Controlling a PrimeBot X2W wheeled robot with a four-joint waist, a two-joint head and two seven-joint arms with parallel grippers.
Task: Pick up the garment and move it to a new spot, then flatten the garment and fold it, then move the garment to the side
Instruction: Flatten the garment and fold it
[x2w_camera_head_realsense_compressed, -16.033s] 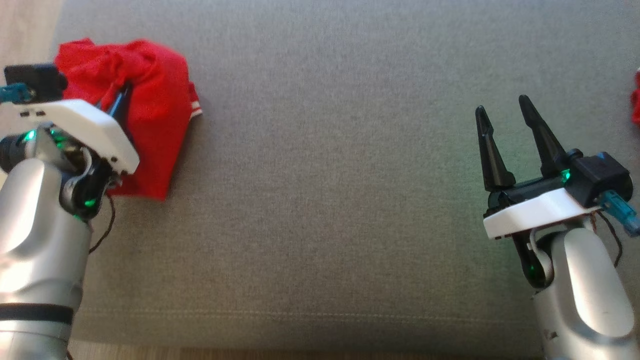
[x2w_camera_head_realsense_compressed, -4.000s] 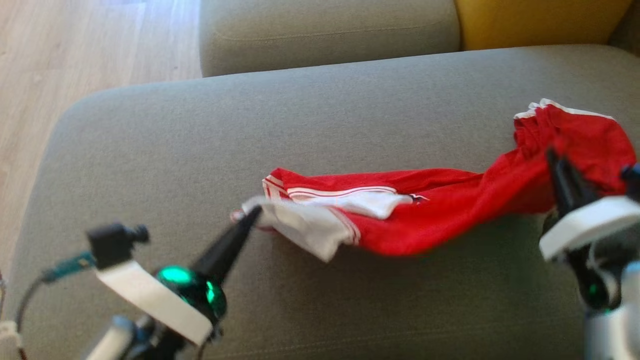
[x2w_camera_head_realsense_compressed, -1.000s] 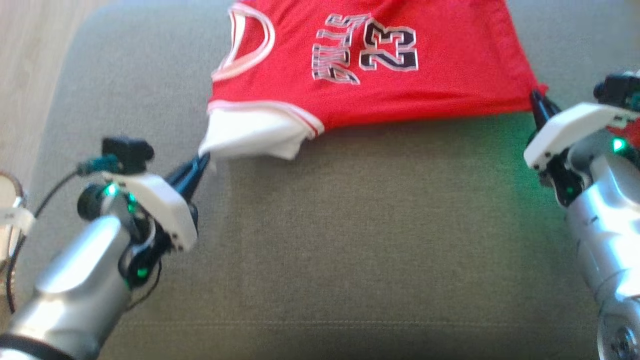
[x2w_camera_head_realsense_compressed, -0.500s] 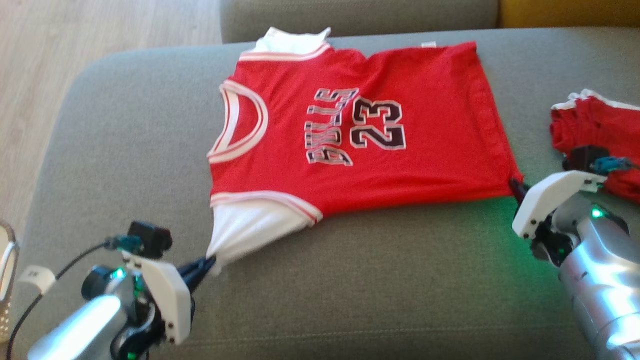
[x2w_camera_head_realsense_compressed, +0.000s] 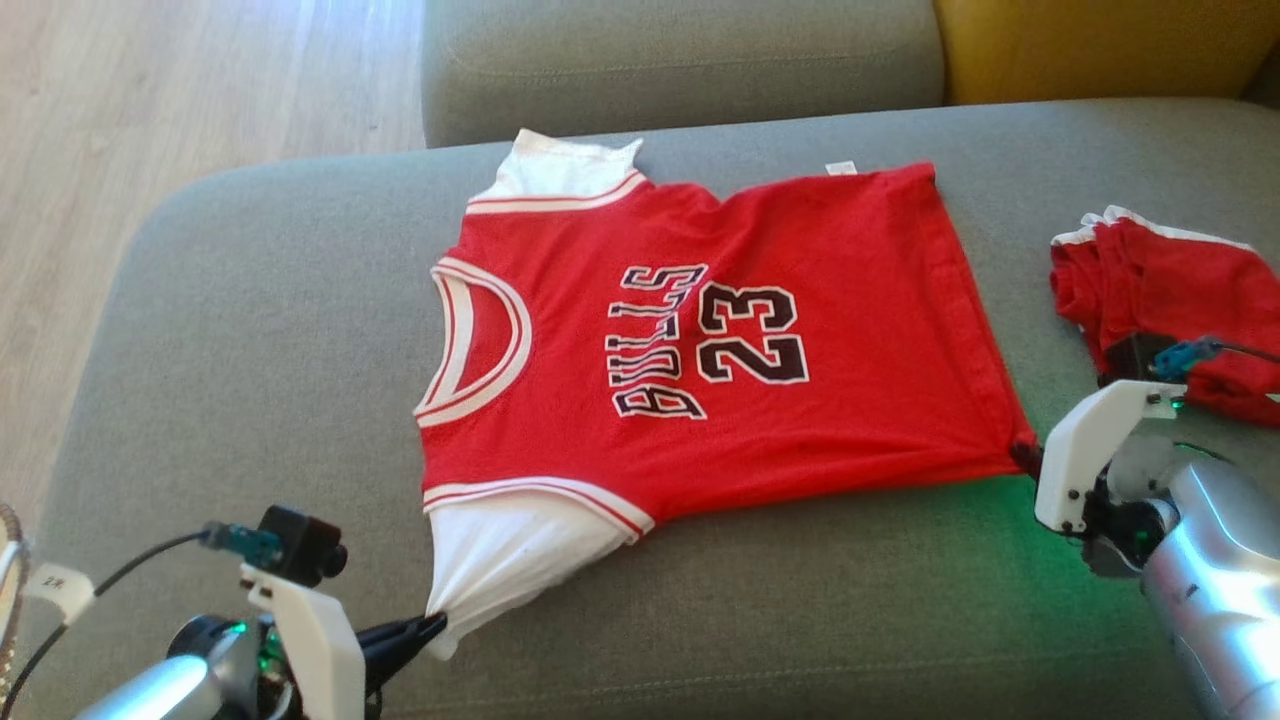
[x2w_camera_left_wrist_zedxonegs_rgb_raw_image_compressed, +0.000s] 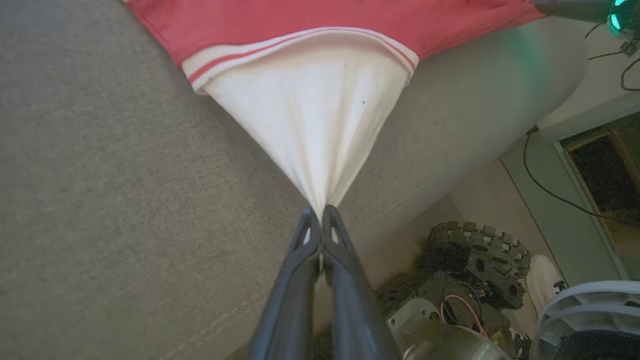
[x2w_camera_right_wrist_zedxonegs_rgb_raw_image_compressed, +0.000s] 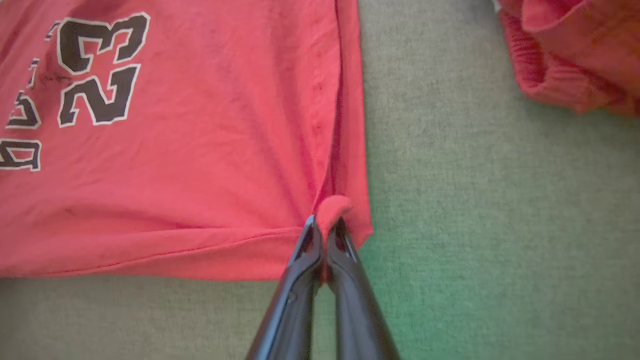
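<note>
Grey sofa cushion (x2w_camera_head_realsense_compressed: 230, 330) under everything you see. Lower left of head view: your left gripper (x2w_camera_head_realsense_compressed: 434, 626) pinched tight on tip of white sleeve (x2w_camera_head_realsense_compressed: 500, 560), cloth drawn into taut cone. Centre: red Bulls 23 jersey (x2w_camera_head_realsense_compressed: 850, 300) spread flat on cushion, print up, collar toward frame left, hem toward frame right. Right of centre: your right gripper (x2w_camera_head_realsense_compressed: 1022, 455) clamped on near hem corner, small fold of red cloth bunched in grip. Far right: second red garment (x2w_camera_head_realsense_compressed: 1170, 290) crumpled, apart from jersey.
</note>
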